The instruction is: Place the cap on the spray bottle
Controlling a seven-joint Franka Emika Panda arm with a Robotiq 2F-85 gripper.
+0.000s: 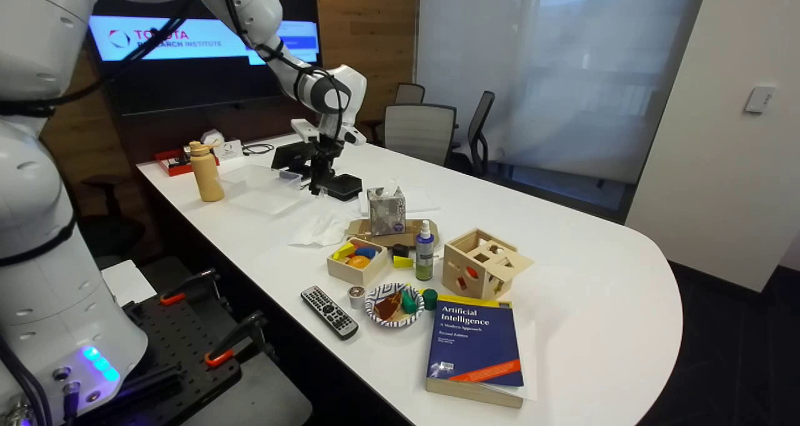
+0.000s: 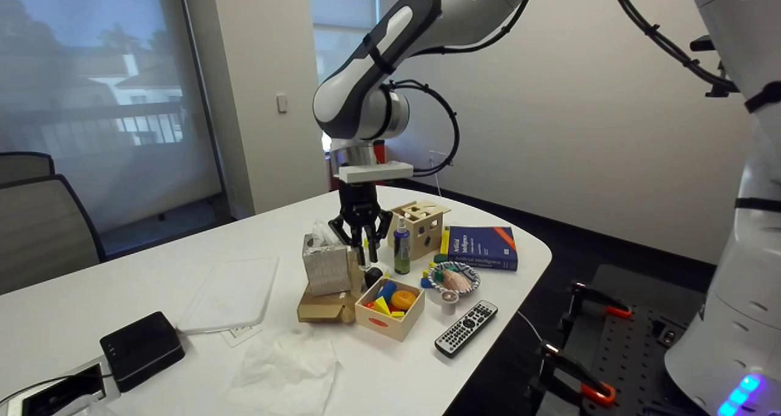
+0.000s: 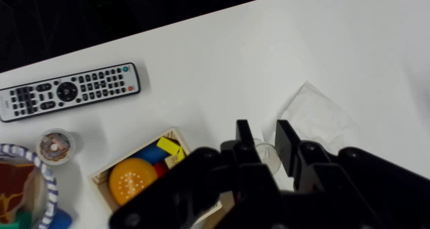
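The spray bottle is purple and green with a white nozzle. It stands upright in both exterior views, out of the wrist view. The cap is clear and round, and sits between the two fingers in the wrist view, seemingly touching both. My gripper looks shut on it. In both exterior views my gripper points down above the table, on the far side of the tissue box from the bottle in one angle; its fingertips also show close to the bottle's left. The cap is barely visible there.
A tissue box on cardboard, a wooden box of blocks and a wooden shape sorter stand round the bottle. A patterned bowl, a remote and a book lie nearby.
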